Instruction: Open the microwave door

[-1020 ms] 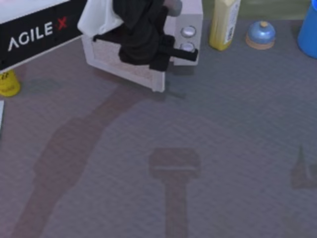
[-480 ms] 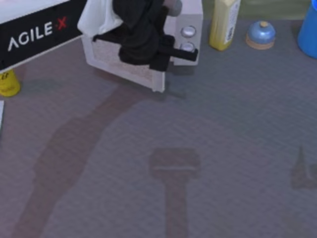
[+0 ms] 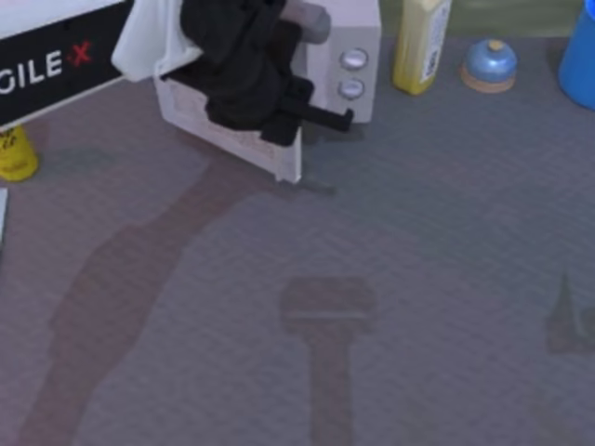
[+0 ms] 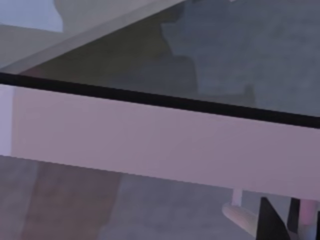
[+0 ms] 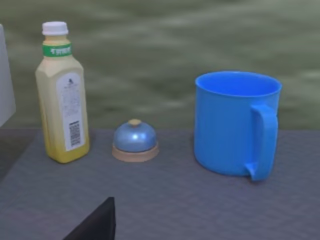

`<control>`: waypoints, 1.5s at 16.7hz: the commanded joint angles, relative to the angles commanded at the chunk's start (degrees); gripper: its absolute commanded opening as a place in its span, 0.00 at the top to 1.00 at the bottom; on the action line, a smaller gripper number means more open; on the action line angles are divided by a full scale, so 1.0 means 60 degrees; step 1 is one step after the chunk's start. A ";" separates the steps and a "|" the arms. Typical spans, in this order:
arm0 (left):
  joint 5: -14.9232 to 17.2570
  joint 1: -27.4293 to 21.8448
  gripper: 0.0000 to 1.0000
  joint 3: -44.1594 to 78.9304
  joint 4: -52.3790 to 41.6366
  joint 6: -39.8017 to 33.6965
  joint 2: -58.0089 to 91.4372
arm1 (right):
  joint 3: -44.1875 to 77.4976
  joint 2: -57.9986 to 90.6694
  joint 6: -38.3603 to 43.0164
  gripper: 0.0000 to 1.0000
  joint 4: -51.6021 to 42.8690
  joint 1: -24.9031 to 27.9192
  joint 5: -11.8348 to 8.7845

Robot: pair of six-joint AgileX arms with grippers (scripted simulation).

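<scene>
At the back of the table, left of centre, the microwave door is swung partly out from the microwave, its free edge nearest the left tool, whose finger state cannot be told.

White microwave with two silver-grey knobs; its white microwave door shows a pale, speckled greyish mesh window. Black left gripper over it, on a white arm with black lettering band and a red X. Yellow bottle, white cap, green neck band, white label. Blue-domed bell on a tan base. Bright blue mug. Grey woven-textured table.
</scene>
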 joint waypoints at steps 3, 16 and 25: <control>0.0005 0.0003 1.00 -0.0012 0.0001 0.0010 -0.0004 | 0.0000 0.0000 0.0000 0.00 0.0000 0.0000 0.0000; 0.0005 0.0003 1.00 -0.0012 0.0001 0.0010 -0.0004 | 0.0000 0.0000 0.0000 0.00 0.0000 0.0000 0.0000; 0.0072 -0.0056 1.00 -0.0013 0.0002 -0.0031 0.0003 | 0.0000 0.0000 0.0000 0.00 0.0000 0.0000 0.0000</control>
